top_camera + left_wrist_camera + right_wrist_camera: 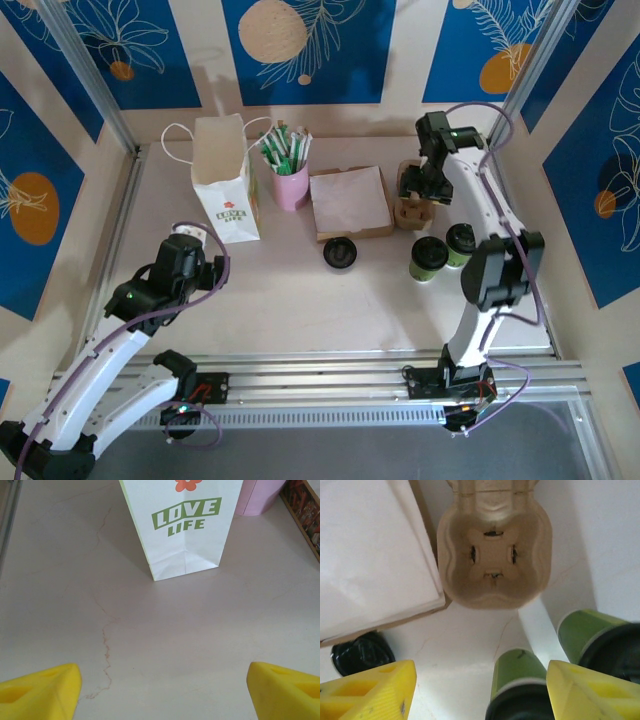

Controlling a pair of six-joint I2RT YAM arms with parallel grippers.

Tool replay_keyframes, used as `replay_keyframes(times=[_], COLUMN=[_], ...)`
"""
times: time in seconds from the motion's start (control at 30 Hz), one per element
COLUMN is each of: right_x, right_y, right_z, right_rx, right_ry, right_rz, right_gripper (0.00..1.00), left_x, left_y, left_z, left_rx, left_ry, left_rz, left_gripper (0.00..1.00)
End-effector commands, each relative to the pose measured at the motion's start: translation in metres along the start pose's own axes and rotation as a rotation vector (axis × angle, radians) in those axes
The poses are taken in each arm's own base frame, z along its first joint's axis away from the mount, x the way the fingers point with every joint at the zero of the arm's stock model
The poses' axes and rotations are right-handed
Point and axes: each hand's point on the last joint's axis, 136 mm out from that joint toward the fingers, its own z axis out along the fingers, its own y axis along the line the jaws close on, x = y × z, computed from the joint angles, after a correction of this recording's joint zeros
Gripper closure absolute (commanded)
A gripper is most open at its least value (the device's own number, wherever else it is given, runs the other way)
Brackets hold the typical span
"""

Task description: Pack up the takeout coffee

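The left pincer (162,680) hangs open and empty, facing the paper bag (180,530). A lidded takeout coffee cup (428,258) and a second cup (461,242) stand side by side on the worktop (300,310). Beyond them the right pincer (481,672) gapes open over the empty pulp cup carrier (494,555). Farther, the pink cup (290,183) holds sticks (282,150).

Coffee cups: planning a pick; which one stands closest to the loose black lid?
The left cup; the right cup stands beyond it from the lid.
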Motion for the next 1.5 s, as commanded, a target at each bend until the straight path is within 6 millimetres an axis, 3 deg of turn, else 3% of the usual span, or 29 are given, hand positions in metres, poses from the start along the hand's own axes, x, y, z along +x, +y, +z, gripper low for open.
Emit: replay_keyframes(times=[0.0,0.33,0.77,1.17,1.47], right_x=[-0.017,-0.052,-0.054,-0.058,-0.065], right_y=[0.001,-0.003,-0.006,-0.009,-0.01], right_z=[0.002,0.047,0.09,0.11,0.113], right_rx=[0.043,0.084,0.058,0.048,0.04], right_ry=[-0.017,0.023,0.108,0.131,0.126], right_rz=[-0.039,-0.048,-0.033,-0.02,-0.013], right_gripper=[0.31,0.35,0.4,0.44,0.48], left_x=[-0.002,-0.001,-0.001,0.0,-0.001], left_y=[0.002,0.002,0.002,0.003,0.004], left_z=[0.002,0.005,0.009,0.01,0.011], left_rx=[-0.01,-0.013,-0.026,-0.033,-0.039], left_ry=[-0.016,-0.009,0.001,0.005,0.006], left_rz=[0.002,0.011,0.019,0.025,0.025], left_gripper=[0.14,0.14,0.14,0.14,0.14])
